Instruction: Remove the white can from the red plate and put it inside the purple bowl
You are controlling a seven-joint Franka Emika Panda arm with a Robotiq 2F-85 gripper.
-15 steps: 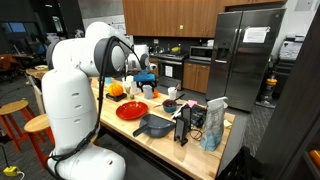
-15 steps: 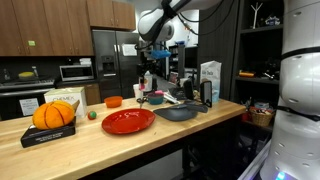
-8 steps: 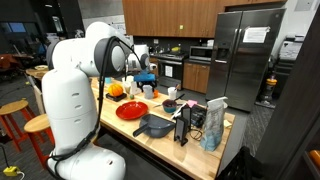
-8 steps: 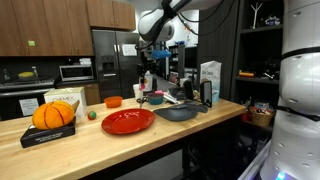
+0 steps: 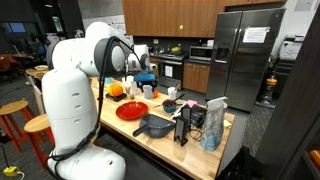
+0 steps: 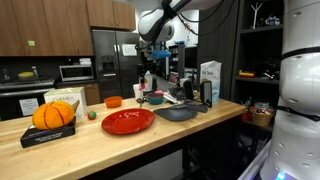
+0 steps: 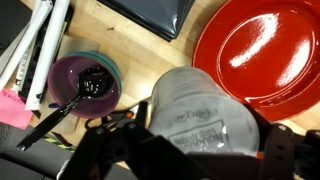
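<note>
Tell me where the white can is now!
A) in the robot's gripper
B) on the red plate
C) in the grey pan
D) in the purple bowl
A: in the wrist view the white can sits between the fingers of the gripper, while the red plate is bare and the purple bowl has no can in it.

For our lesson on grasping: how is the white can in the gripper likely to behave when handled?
The can is probably stiff: its wall shows no dent in the gripper. Its smooth, printed side may be slippery. Being round, it would likely roll if laid down, and could tip against the dark utensil in the bowl.
</note>
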